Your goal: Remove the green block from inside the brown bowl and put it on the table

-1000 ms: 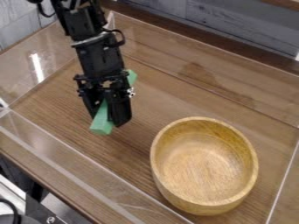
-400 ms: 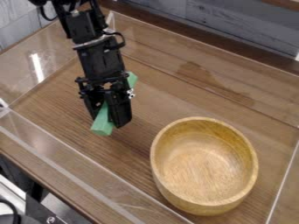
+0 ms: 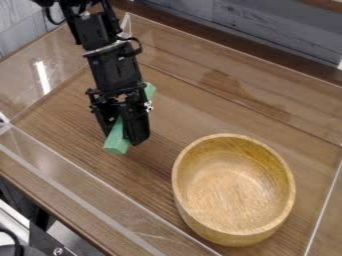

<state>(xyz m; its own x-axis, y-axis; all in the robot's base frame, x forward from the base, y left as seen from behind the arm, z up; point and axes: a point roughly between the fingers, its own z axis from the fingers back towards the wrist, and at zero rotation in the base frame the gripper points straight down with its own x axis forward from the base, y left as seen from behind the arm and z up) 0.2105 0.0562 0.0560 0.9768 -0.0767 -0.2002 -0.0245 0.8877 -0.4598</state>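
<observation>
We find nothing shifted since the frames of a second ago: the arm, the block and the bowl all sit where they were. The hand (image 3: 124, 122) is clamped on the green block (image 3: 128, 124), its dark fingers (image 3: 138, 120) pressed against the block's sides. The block is held roughly level across the grip, its far end showing behind the hand and its near end toward the camera; we cannot tell whether it touches the wood or hangs just above it. The black arm comes down from the upper left corner of the view, and the hand points downward at a slant.

The brown bowl (image 3: 235, 188) stands to the lower right, apart from the hand and the block. It is upright, and we see its pale wood grain across the whole inside, with the thick rim running round unbroken. The block is outside the bowl, on the left of it, over the open wood of the bench.

Clear plastic walls (image 3: 54, 70) edge the bench on the left and along the near side. Behind the bench we make out a grey panelled backdrop (image 3: 267, 25).
</observation>
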